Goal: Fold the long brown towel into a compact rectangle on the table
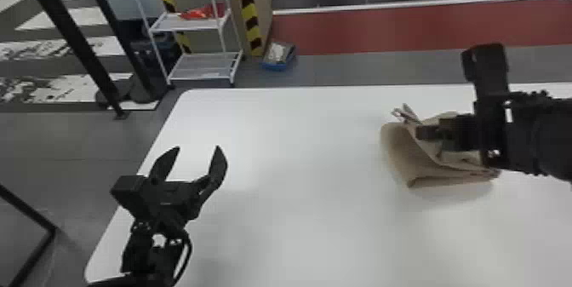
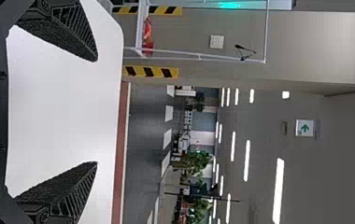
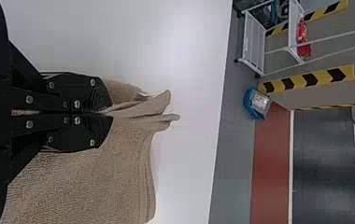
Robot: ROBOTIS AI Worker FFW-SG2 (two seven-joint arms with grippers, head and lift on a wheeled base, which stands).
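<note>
one brown towel (image 1: 398, 147) lies loosely doubled over at three o'clock on the white desk (image 1: 298, 213), its rounded bend facing nine. the right gripper (image 1: 419, 133) is pressed together on it, pinching a gathered fold, with a crumpled tuft poking out past the fingertips. over at nine o'clock, well apart from the towel, the left gripper (image 1: 198, 147) is spread wide, tips toward twelve. beyond the desk, between ten and eleven, a white rack (image 1: 200, 71) holds something red (image 1: 202, 12).
</note>
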